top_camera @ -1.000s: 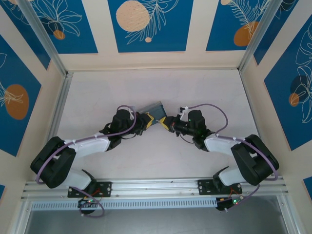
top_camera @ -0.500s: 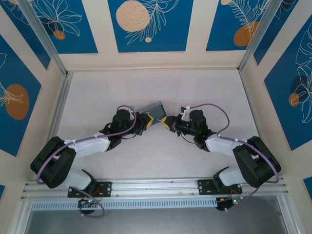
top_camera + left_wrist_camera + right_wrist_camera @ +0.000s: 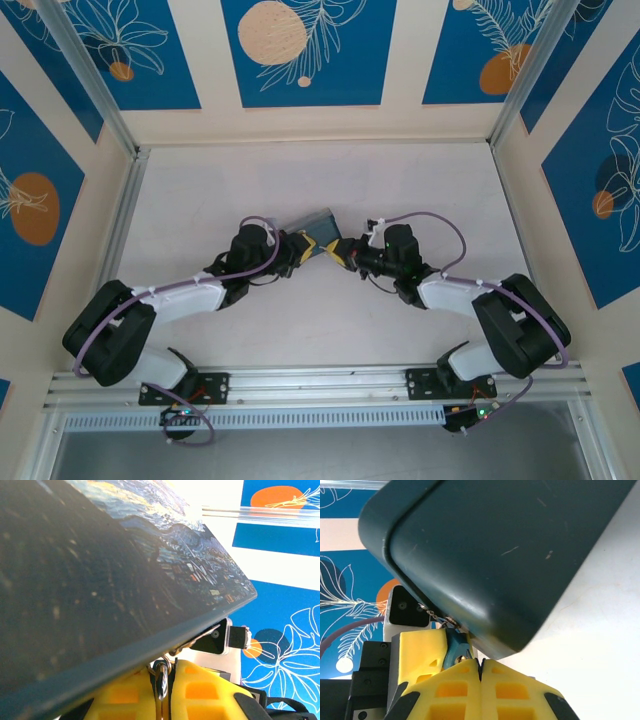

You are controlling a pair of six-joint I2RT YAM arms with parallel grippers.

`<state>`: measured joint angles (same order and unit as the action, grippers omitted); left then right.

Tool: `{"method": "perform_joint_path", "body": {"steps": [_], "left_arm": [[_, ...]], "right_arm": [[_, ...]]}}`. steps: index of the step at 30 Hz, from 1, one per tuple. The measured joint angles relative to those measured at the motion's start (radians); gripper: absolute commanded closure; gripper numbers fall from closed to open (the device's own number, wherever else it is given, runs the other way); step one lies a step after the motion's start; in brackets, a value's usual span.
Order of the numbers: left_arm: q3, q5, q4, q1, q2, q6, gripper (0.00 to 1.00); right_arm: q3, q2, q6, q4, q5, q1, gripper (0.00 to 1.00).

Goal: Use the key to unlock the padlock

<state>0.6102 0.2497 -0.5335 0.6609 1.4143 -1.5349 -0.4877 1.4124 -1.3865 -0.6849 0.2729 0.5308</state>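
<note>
My two grippers meet at the starry tin point(image 3: 318, 222).
From above: left gripper point(image 3: 303, 243) and right gripper point(image 3: 341, 250) sit at its near edge, with bare table point(image 3: 430, 180) all round. Left wrist: my fingers pinch the padlock point(image 3: 161, 678) under the tin's edge. Right wrist: my fingers press together, just below the padlock at the tin's round corner.

The padlock point(image 3: 454, 647) is a tiny blue-green metal body. In the right wrist view it sits tight against the lower corner of the dark tin point(image 3: 510, 555), just under the tin's rounded edge. It is tilted, and a small brass-coloured spot shows on its lower end. In the left wrist view a small silvery loop point(image 3: 161, 677) hangs upright just below the tin's edge. Whether it is the padlock's shackle cannot be told.
</note>
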Motion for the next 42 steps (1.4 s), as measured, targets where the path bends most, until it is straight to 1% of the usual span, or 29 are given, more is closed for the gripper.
{"method": "perform_joint_path", "body": {"steps": [20, 30, 42], "left_arm": [[0.000, -0.015, 0.005, -0.005, 0.000, 0.000, 1.00], [0.000, -0.023, 0.017, -0.005, 0.000, 0.007, 1.00], [0.000, -0.023, 0.018, -0.005, 0.000, 0.019, 1.00]], "right_arm": [[-0.020, 0.007, 0.000, -0.003, -0.005, 0.019, 1.00], [0.045, -0.032, -0.004, 0.006, -0.027, 0.017, 1.00], [0.045, -0.013, -0.006, 0.001, -0.034, 0.020, 1.00]]}}
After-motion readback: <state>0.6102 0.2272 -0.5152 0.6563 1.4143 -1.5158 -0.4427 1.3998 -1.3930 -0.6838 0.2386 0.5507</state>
